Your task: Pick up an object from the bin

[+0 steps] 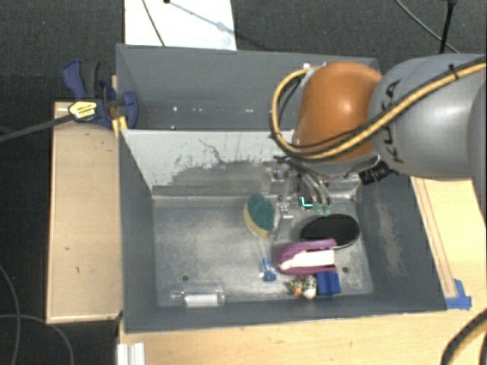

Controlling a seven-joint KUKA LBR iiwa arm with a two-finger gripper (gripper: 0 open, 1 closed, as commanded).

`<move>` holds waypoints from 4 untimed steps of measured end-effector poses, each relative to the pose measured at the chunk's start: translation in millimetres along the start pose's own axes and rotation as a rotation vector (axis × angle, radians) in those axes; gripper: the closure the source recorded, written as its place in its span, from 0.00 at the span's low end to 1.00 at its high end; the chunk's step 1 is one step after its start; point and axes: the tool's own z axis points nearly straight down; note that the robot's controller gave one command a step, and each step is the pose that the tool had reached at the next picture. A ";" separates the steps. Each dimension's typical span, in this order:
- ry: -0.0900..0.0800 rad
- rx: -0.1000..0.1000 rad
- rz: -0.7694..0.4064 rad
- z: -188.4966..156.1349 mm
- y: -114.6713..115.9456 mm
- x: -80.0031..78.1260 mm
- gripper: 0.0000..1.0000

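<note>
Right of the bin's centre, near its back wall, the gripper is hovering, its opening impossible to tell, with a teal-and-yellow disc lying just beside it toward the left wall.

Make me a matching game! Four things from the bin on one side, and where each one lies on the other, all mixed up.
Things:
1 sponge
2 black oval
3 white tube
4 blue block

Places:
A alone, lower left of the bin
B just below the purple brush
C just above the purple brush
D mid-bin, left of the oval

Pairs: 1-D, 2-C, 3-A, 4-B
</note>
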 end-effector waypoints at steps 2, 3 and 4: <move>0.012 -0.006 0.311 91.5 -15.0 -19.2 0.00; 0.006 -0.005 0.438 91.8 -11.8 -15.0 0.00; 0.005 -0.004 0.432 92.4 -6.3 -15.2 0.00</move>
